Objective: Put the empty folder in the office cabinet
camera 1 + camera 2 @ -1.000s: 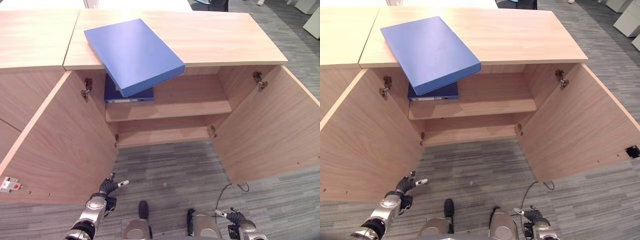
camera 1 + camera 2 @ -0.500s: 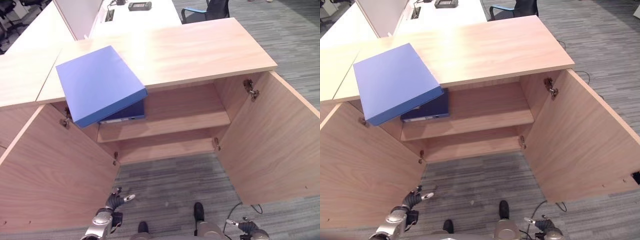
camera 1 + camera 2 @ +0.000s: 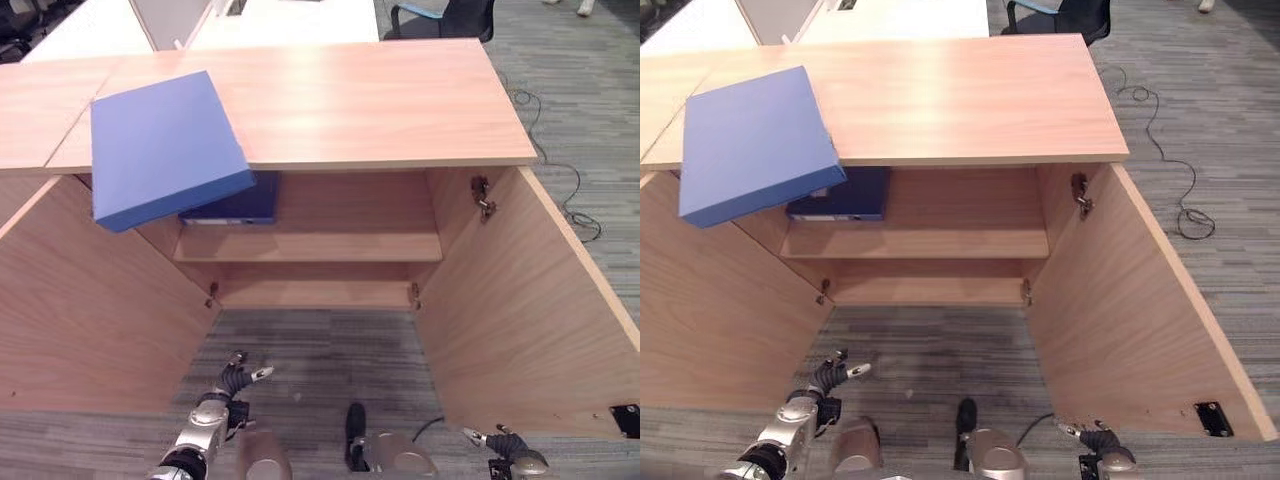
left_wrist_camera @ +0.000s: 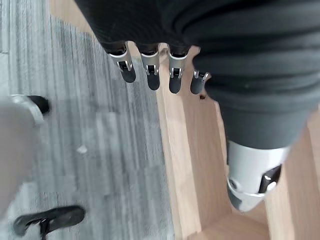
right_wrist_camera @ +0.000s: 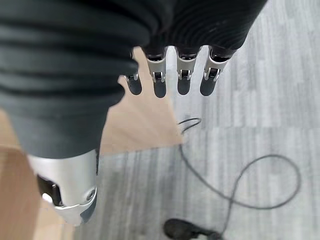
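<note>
A light blue folder (image 3: 160,148) lies flat on top of the wooden office cabinet (image 3: 380,100), at its left end, with a corner jutting out over the front edge. Both cabinet doors stand wide open. On the upper shelf (image 3: 330,245) a dark blue binder (image 3: 232,208) lies at the left. My left hand (image 3: 228,385) hangs low over the carpet before the left door, fingers straight and empty (image 4: 150,75). Low at the right, my right hand (image 3: 505,445) hangs by the right door with relaxed, empty fingers (image 5: 182,82).
The open left door (image 3: 90,300) and right door (image 3: 530,310) flank the grey carpet in front of the cabinet. A lower shelf (image 3: 315,293) sits under the upper one. A dark office chair (image 3: 440,18) stands behind the cabinet, and a thin cable (image 3: 1185,215) lies on the floor at the right.
The whole picture has shifted, so the camera moved; the cabinet is now seen more squarely. Both hands stay low, and the folder rests in the same spot on the cabinet.
</note>
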Motion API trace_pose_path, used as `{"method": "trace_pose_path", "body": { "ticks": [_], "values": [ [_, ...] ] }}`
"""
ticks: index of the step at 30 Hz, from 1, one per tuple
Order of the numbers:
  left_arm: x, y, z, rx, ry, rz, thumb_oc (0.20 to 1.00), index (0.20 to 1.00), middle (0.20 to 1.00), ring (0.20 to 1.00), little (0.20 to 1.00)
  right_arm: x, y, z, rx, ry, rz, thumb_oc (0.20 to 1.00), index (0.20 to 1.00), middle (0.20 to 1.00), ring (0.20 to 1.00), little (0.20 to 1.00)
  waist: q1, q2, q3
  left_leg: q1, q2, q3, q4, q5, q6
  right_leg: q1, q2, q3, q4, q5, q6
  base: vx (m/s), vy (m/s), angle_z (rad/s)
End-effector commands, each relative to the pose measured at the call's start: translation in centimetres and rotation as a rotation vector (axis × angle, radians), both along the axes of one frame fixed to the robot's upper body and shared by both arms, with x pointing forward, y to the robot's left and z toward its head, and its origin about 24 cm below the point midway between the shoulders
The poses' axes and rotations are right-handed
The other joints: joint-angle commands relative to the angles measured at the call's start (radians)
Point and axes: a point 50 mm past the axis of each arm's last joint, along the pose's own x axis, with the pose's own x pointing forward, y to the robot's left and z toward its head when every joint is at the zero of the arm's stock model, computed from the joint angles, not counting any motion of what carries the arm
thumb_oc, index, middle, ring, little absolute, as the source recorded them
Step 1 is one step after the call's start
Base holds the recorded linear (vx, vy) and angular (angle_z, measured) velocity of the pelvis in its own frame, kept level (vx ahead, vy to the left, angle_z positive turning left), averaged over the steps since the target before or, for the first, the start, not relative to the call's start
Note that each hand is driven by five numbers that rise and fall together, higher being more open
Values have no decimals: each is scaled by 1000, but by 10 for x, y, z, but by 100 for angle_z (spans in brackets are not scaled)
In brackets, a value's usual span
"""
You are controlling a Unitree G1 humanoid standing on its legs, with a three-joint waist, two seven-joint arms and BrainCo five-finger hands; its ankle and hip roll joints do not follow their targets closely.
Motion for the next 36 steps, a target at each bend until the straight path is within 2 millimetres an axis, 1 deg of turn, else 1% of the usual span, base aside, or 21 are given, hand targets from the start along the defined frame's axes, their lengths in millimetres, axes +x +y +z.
{"method": "trace_pose_path", "body": {
  "ticks": [1,3,4,5,6,8,10,11,15,16,21,23,26,27,28,29,31,32,33,34,36],
  "values": [
    [25,8,21,30,-111,-16,1000,1000,1000,1000,1000,-6,-9,2,-22,-6,-43,1000,1000,1000,1000,1000,9,12,20,25,-42,36,-87,-162,64,77,-100,60,34,-114,163,154,69,18],
    [22,9,19,36,-99,-17,1000,1000,1000,1000,1000,-3,-8,3,-26,-11,-39,1000,1000,1000,1000,1000,24,15,19,2,-56,37,-144,-146,62,96,-97,68,24,-124,169,171,94,20],
    [18,10,16,39,-85,-13,1000,1000,1000,1000,1000,-4,-7,2,-23,-6,-34,1000,1000,1000,1000,1000,32,27,14,9,-66,30,-194,-139,64,108,-87,73,22,-132,174,199,128,-9],
    [15,11,14,37,-76,-9,1000,1000,1000,1000,1000,-4,-5,1,-21,-3,-19,1000,1000,1000,1000,1000,36,30,7,39,-71,21,-242,-142,63,118,-80,82,20,-137,177,188,124,-20],
    [14,11,14,40,-74,-12,1000,1000,1000,1000,1000,-4,-3,0,-16,-3,-12,1000,1000,1000,1000,1000,38,29,5,51,-73,13,-241,-138,61,126,-81,83,19,-140,179,173,114,-47],
    [11,13,12,40,-64,-9,1000,1000,1000,1000,1000,-5,1,-2,-7,5,-2,1000,1000,1000,1000,1000,35,30,-9,89,-82,9,-279,-148,67,137,-86,91,16,-139,186,169,117,-43],
    [8,13,11,43,-57,-12,1000,1000,1000,1000,1000,-5,5,-3,0,7,5,1000,1000,1000,1000,1000,37,27,-20,122,-93,16,-308,-152,75,143,-95,95,11,-131,194,176,146,-2],
    [7,15,11,48,-54,-15,1000,1000,1000,1000,1000,-3,9,-4,13,6,13,1000,1000,1000,1000,1000,39,24,-31,148,-106,30,-333,-159,85,147,-110,100,2,-122,207,134,128,0],
    [7,15,10,51,-54,-16,1000,1000,1000,1000,1000,0,12,-5,16,4,25,1000,1000,1000,1000,1000,43,19,-39,171,-119,42,-354,-169,96,147,-124,110,-5,-110,223,92,129,-6],
    [8,16,12,56,-61,-21,1000,1000,1000,1000,1000,2,14,-5,19,6,30,1000,1000,1000,1000,1000,47,16,-46,183,-132,50,-368,-180,108,143,-138,115,-11,-98,236,72,151,-3],
    [7,21,12,74,-56,-22,1000,1000,1000,1000,1000,8,21,-6,35,-5,42,1000,1000,1000,1000,1000,54,4,-60,207,-161,78,-402,-200,134,126,-173,125,-11,-69,272,75,177,-7],
    [7,22,13,74,-57,-20,1000,1000,1000,1000,1000,9,22,-6,38,-5,44,1000,1000,1000,1000,1000,56,2,-62,208,-166,82,-406,-202,138,121,-177,126,-7,-68,277,30,100,-7],
    [10,26,17,89,-68,-22,1000,1000,1000,1000,1000,14,30,-6,59,-22,53,1000,1000,1000,1000,1000,61,-5,-59,225,-181,101,-419,-220,162,76,-186,138,81,-57,302,48,191,-13],
    [11,28,18,91,-72,-16,1000,1000,1000,1000,1000,16,33,-7,70,-25,56,1000,1000,1000,1000,1000,58,-7,-56,244,-190,106,-431,-226,172,42,-190,142,138,-11,320,64,157,-13],
    [11,29,18,92,-74,-9,1000,1000,1000,1000,1000,18,34,-7,73,-29,63,1000,1000,1000,1000,1000,54,-6,-52,254,-190,111,-434,-226,175,23,-193,141,167,25,332,60,138,-13],
    [12,29,19,90,-79,-6,1000,1000,1000,1000,1000,19,35,-7,76,-31,65,1000,1000,1000,1000,1000,53,0,-49,257,-187,114,-435,-226,179,7,-191,142,194,37,333,24,105,-4],
    [12,29,19,87,-77,-5,1000,1000,1000,1000,1000,19,37,-7,83,-35,65,1000,1000,1000,1000,1000,47,13,-48,269,-187,112,-440,-234,185,-20,-173,139,225,24,327,57,107,-17],
    [13,29,19,85,-78,-5,1000,1000,1000,1000,1000,18,37,-7,83,-34,64,1000,1000,1000,1000,1000,42,15,-50,280,-191,111,-445,-242,183,-28,-167,129,199,7,317,116,48,-9],
    [13,30,19,90,-79,-8,1000,1000,1000,1000,1000,16,37,-8,84,-30,62,1000,1000,1000,1000,1000,39,12,-53,288,-194,109,-448,-250,179,-22,-172,111,135,2,307,135,-9,3],
    [9,36,16,112,-50,18,1000,1000,1000,1000,1000,13,34,-8,69,-13,65,1000,1000,1000,1000,1000,37,11,-52,290,-194,107,-444,-256,176,-21,-184,98,93,8,301,110,-37,2],
    [13,29,18,95,-70,-16,1000,1000,1000,1000,1000,9,34,-10,77,-2,66,1000,1000,1000,1000,1000,33,3,-61,297,-207,96,-441,-261,175,5,-190,116,13,17,296,94,-13,0]
  ]
}}
